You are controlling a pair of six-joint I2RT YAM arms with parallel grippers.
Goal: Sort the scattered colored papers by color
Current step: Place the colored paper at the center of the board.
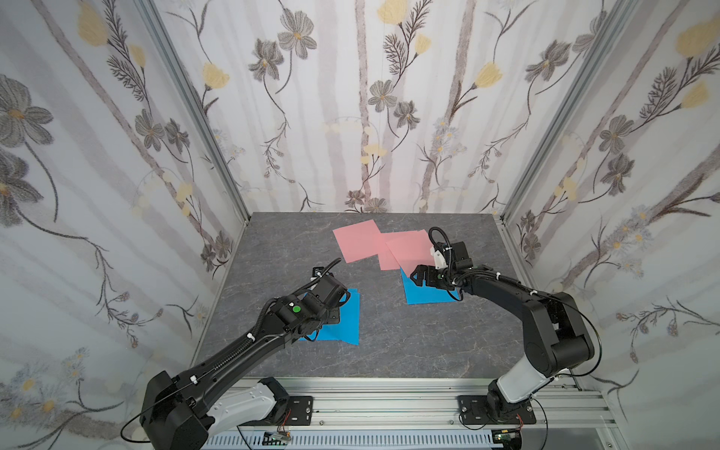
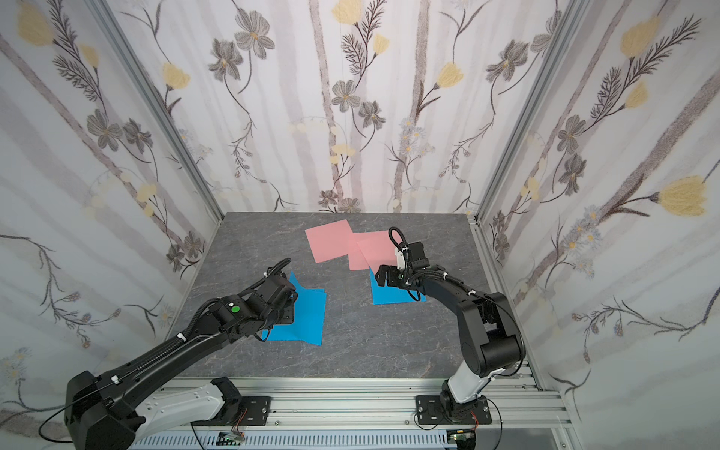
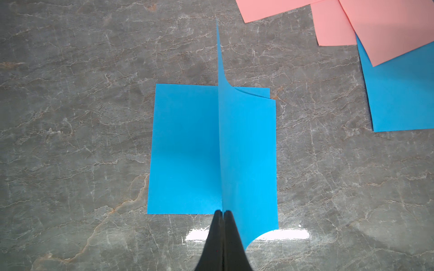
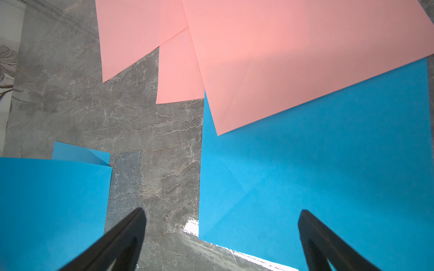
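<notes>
Left tool (image 3: pixel 222 212) is pinching a blue sheet (image 3: pixel 249 150) over the blue pile (image 3: pixel 185 150).
Squaring it before letting go; right tool (image 4: pixel 222 219) is hanging spread above the half-covered blue sheet (image 4: pixel 328 176).

Blue papers (image 1: pixel 424 294), pink papers (image 1: pixel 356 241)

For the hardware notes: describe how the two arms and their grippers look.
Both arms are matte black with a white shell on the lowest link and black base plates bolted to a silver aluminium rail. Black cables run along each, held by white ties. The left arm shows a green dot on its wrist. The left gripper and right gripper have slim, tapering black fingers.
</notes>
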